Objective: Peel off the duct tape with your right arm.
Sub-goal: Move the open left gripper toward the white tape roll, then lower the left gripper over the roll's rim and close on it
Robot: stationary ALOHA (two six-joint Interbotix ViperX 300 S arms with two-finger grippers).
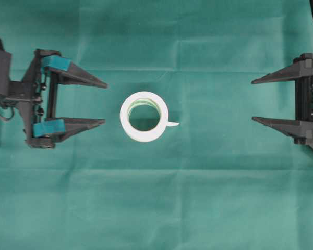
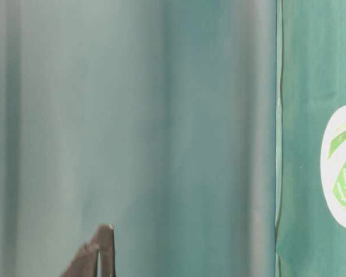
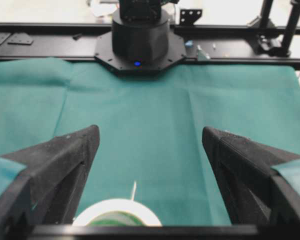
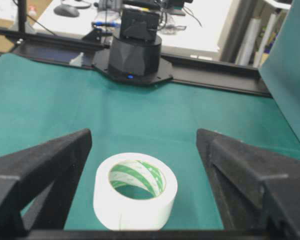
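1. Tape (image 1: 144, 116) lies flat on its side in the middle of the green cloth (image 1: 198, 198), hole up, a white ring with a green-striped inner core.
2. A short loose white strip end (image 1: 172, 124) sticks out from the roll's right side in the overhead view, pointing toward the right gripper.
3. The left gripper (image 1: 104, 102) is at the left of the overhead view, its two tapered black fingers spread wide and pointing right at the roll; it holds nothing and stands apart from the tape.
4. Teal tape pads (image 1: 54, 62) wrap the bases of the left fingers.
5. The right gripper (image 1: 253, 100) is at the right edge of the overhead view, fingers spread wide and pointing left, empty and well apart from the roll.
6. From the left wrist view, the roll (image 3: 117, 212) shows at the bottom edge between the open fingers (image 3: 65, 155), with the strip end standing up on its far side.
7. From the right wrist view, the roll (image 4: 135, 197) sits near, between the spread fingers (image 4: 50, 160), not touched by either.
8. The table-level view is blurred: the roll (image 2: 340, 173) is cut off at the right edge and a dark fingertip (image 2: 104, 248) shows at the bottom; which gripper it belongs to I cannot tell.
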